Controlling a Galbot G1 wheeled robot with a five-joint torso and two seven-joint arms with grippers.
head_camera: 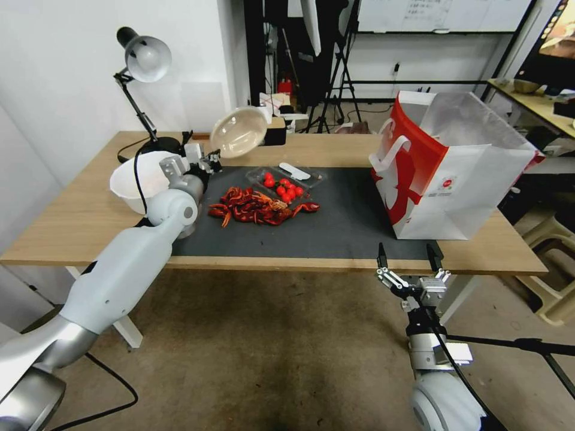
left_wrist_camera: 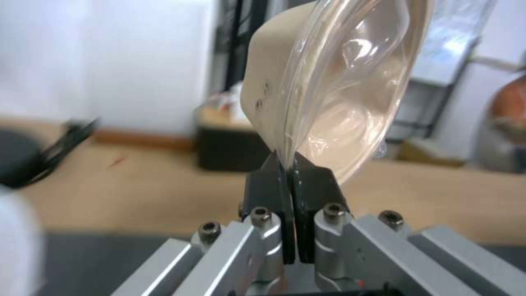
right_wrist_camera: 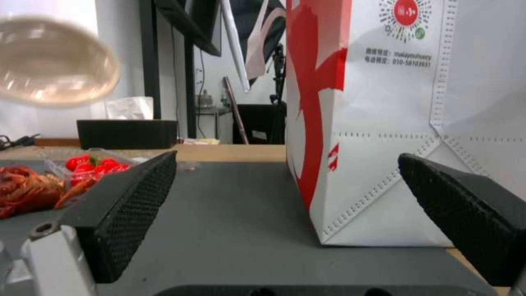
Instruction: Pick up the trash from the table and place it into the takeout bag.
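Left gripper [left_wrist_camera: 289, 164] pinched tight on rim of lidded bowl [head_camera: 238, 132], held up over table's [head_camera: 72, 227] far left part. Takeout bag [head_camera: 455, 179] stands at right end, mouth open. I'd carry bowl high, clear bag rim, drop inside. Right gripper [head_camera: 408, 258] idles wide open, empty, off near edge.

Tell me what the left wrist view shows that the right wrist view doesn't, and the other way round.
Of the two, only the left wrist view shows the left gripper shut on the rim of the lidded bowl, where the clear lid meets the beige body. Of the two, only the right wrist view shows the takeout bag standing on the dark mat, the red crayfish shells, the tray of small red fruits, and the right gripper open. Both show the lidded bowl held in the air above the table.
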